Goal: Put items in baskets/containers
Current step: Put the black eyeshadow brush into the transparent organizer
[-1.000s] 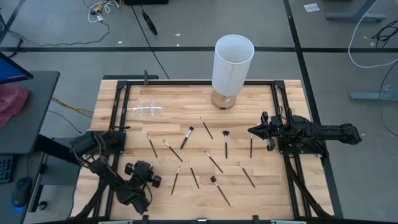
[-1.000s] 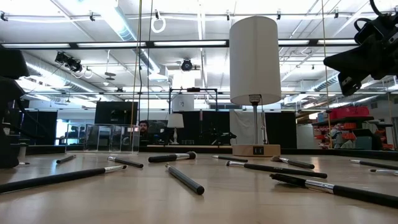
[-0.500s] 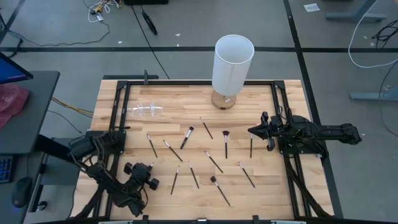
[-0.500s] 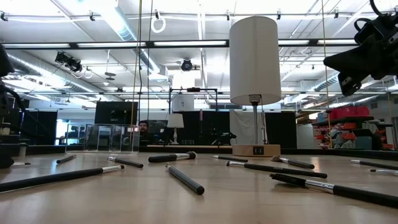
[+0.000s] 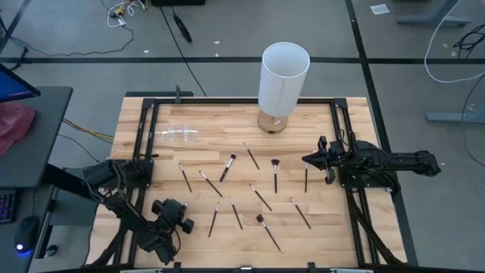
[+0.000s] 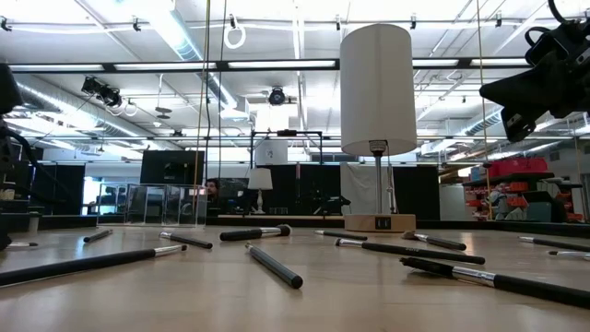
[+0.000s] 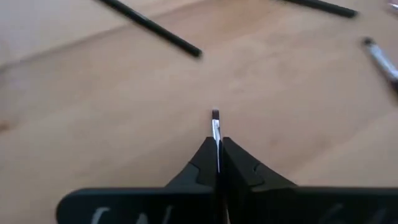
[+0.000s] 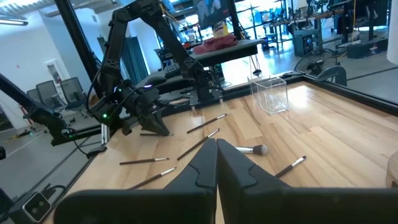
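Several thin dark makeup brushes lie flat and scattered on the wooden table; they also show in the low view. The small transparent container stands at the far left and shows in the right wrist view. My left gripper is near the table's front left, shut on one thin brush. My right gripper is shut and empty above the table's right side, as its wrist view shows. My left gripper pinches a thin brush between its two fingers. The brush runs along the fingers, and only its silver-collared end sticks out past the fingertips. The fingers hide the rest of the brush.
A tall white cylinder on a wooden base stands at the far middle of the table. A black frame borders the table's left, far and right sides. Bare wood lies between the brushes and the container.
My left gripper, still shut on the brush, has moved a little toward the table's left and near edges, and its fingers are outside the low view.
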You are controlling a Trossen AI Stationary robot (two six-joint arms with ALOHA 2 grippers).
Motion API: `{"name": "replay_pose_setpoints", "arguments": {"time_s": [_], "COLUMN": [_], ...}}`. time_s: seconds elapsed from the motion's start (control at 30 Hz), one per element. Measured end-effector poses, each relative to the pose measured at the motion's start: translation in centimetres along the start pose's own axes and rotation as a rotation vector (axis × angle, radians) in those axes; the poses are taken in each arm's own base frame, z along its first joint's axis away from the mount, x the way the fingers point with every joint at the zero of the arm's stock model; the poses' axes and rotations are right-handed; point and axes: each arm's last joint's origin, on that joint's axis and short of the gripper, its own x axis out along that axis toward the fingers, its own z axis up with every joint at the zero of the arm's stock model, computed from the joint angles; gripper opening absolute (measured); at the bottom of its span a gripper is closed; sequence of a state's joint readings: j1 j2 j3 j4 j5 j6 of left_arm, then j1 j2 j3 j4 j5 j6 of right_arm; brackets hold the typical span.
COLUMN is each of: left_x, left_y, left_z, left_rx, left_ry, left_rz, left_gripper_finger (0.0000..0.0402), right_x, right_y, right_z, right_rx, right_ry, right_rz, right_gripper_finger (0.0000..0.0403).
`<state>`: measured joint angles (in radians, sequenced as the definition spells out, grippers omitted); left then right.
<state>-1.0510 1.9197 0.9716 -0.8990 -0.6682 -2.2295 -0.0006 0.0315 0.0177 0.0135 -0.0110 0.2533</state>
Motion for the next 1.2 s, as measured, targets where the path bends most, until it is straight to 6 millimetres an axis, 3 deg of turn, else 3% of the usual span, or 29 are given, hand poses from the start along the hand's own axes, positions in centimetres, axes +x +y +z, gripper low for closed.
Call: {"name": "replay_pose_setpoints", "arguments": {"time_s": [0.23,0.6,0.73,1.03,1.2], "left_x": [-0.1,0.5,0.0,-1.1,-0.2], "left_y": [-0.8,-1.2,-0.9,-0.2,-0.4], "left_z": [0.0,0.8,0.6,-0.7,-1.4], "left_rx": [-0.026,-0.007,0.010,0.017,0.083], "left_ry": [-0.038,-0.063,-0.070,-0.009,-0.041], "left_rz": [-0.097,-0.079,-0.096,-0.113,-0.112], "left_gripper_finger": [0.0002,0.0009,0.0040,0.0149,0.0164], "right_x": [0.0,0.0,0.0,0.0,0.0], "right_y": [0.0,0.0,0.0,0.0,0.0], "right_z": [0.0,0.0,0.0,0.0,0.0], "right_rx": [0.000,0.000,0.000,0.000,0.000], "right_ry": [0.000,0.000,0.000,0.000,0.000], "right_rz": [0.000,0.000,0.000,0.000,0.000], "right_gripper_finger": [0.0006,0.0006,0.0006,0.0006,0.0006]}}
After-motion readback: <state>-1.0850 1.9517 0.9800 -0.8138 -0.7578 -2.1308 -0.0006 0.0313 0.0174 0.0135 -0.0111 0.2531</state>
